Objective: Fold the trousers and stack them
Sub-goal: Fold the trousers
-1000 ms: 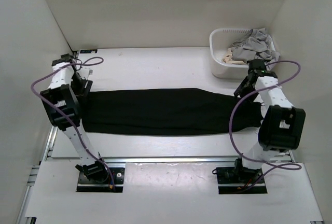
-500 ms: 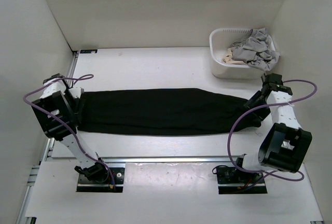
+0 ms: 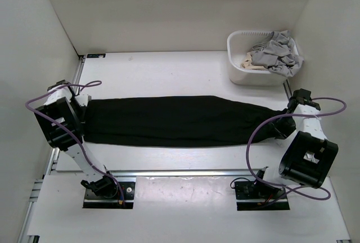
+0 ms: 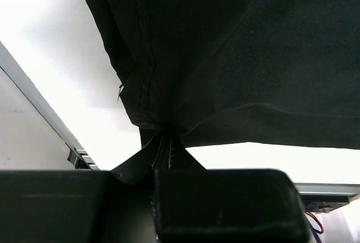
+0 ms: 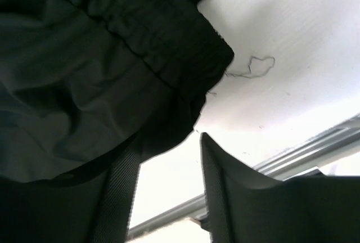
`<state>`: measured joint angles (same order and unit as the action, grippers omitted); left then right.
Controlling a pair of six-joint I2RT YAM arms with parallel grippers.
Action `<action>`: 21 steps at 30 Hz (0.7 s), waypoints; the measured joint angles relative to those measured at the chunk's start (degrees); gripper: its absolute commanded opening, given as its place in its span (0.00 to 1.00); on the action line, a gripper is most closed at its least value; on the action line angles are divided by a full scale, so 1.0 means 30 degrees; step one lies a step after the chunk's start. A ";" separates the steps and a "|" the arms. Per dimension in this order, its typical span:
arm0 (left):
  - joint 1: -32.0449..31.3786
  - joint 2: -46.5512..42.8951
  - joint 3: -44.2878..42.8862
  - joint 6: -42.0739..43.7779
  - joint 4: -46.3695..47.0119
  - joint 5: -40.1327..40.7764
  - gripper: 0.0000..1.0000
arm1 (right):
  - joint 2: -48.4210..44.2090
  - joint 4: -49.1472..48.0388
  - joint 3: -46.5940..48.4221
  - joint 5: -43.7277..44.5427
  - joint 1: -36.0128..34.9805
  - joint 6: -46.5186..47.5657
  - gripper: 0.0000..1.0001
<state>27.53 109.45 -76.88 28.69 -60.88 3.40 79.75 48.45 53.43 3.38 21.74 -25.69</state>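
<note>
Black trousers (image 3: pixel 174 120) lie stretched flat, left to right, across the white table. At their left end my left gripper (image 3: pixel 80 111) is shut on the trousers; the left wrist view shows the dark cloth (image 4: pixel 236 57) bunched into the closed tips of the left gripper (image 4: pixel 163 142). My right gripper (image 3: pixel 288 116) is at the right end, by the gathered waistband (image 5: pixel 140 35). Its jaws stand apart in the right wrist view, the right gripper (image 5: pixel 169 153) showing bare table in the gap. A corner of cloth hangs at its left finger (image 5: pixel 121 187).
A white basket (image 3: pixel 239 68) holding grey and beige clothes (image 3: pixel 275 52) stands at the back right, close behind the right arm. White walls close in both sides. A metal rail (image 3: pixel 180 172) runs along the near table edge. A loose thread (image 5: pixel 253 66) lies on the table.
The left gripper came down from the back left onto the trousers' left end and shut on it. The right arm swung outward to the right end, its jaws narrowing a little.
</note>
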 measured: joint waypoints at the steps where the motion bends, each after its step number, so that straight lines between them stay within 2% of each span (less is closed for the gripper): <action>1: 0.0000 0.0000 0.0000 0.0000 0.0000 0.0000 0.14 | 0.0000 -0.0189 0.0000 -0.0066 0.0000 0.0000 0.46; 4: 0.0000 0.0000 0.0000 0.0015 0.0029 0.0000 0.14 | 0.0240 -0.0860 0.0000 -0.0080 0.0007 -0.0138 0.46; 6: 0.0000 0.0000 0.0000 0.0080 0.0051 0.0007 0.14 | 0.0743 -0.1413 0.0000 -0.0087 0.0007 -0.0277 0.41; 11: 0.0007 0.0000 0.0000 0.0248 0.0189 0.0073 0.14 | 0.2200 -0.2302 0.0000 -0.0109 0.0007 -0.0590 0.00; 21: 0.0036 -0.0095 -0.0561 0.0867 0.0248 0.0270 0.14 | 0.2004 -0.1712 0.0517 0.0758 0.0000 -0.0787 0.00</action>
<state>27.64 109.16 -78.56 31.29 -60.14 4.21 85.76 43.31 54.98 5.65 21.74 -28.05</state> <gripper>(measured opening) 0.142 0.002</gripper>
